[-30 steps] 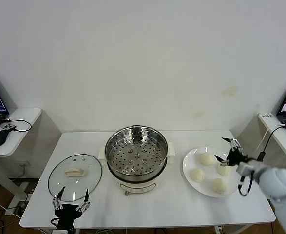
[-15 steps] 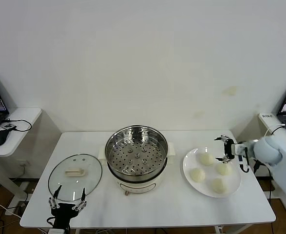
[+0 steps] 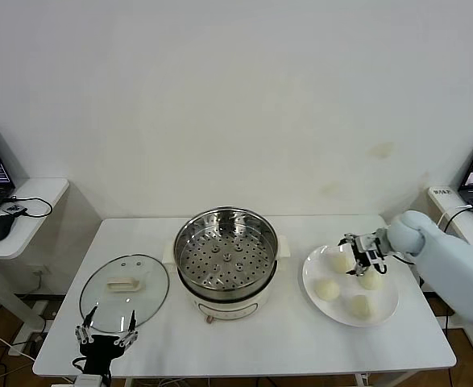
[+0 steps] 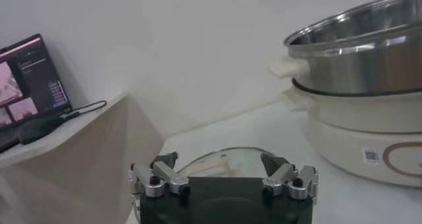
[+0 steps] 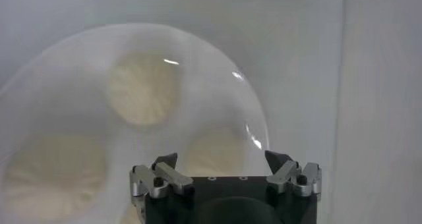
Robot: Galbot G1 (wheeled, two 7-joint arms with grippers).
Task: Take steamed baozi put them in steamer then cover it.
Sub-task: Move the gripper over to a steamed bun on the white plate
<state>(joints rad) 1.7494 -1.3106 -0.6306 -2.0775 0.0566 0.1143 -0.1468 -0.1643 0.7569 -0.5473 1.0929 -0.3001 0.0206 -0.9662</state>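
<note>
Cream-white baozi sits just under my right gripper, jaws wide; I'd centre, descend, squeeze gently. Left gripper, also wide, idles beside the cover.

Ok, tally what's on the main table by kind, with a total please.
Baozi: 4
Plate: 1
Steamer: 1
Glass cover: 1
Total: 7
</note>
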